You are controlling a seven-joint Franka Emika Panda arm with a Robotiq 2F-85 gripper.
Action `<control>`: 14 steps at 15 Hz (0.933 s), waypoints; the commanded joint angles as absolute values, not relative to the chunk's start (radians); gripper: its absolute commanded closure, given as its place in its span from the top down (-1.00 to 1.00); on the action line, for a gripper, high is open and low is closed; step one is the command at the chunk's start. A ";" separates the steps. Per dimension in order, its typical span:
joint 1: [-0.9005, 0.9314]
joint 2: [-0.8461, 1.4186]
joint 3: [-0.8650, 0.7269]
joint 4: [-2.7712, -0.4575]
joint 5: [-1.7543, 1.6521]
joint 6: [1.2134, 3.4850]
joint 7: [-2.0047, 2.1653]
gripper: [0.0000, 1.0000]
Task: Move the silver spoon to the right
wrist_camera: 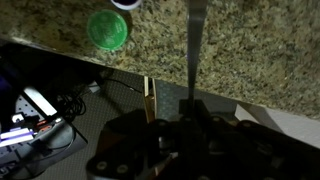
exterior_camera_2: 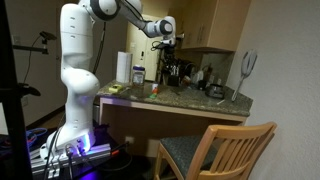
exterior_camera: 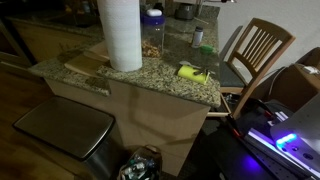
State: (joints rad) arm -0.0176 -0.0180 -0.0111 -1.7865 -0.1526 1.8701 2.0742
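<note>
The thin silver metal spoon (wrist_camera: 195, 50) was held up above the speckled stone counter (wrist_camera: 260, 50) by the closed claw (wrist_camera: 191, 103), pinched at its handle, and was judged light, stiff and slippery.

White jointed arm (exterior_camera_2: 78, 62); seemingly black gripper (exterior_camera_2: 167, 43)

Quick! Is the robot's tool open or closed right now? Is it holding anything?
Tool: closed, holding the silver spoon above the counter.
</note>
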 commanded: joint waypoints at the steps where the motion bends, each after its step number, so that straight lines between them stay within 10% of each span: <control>1: -0.042 0.078 -0.042 -1.775 -0.045 1.965 2.174 -0.96; 14: -0.009 0.218 -0.044 -1.837 0.083 2.061 2.222 -0.96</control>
State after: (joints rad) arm -0.0212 0.1840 -0.0454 -1.8101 0.0566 2.0310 2.2184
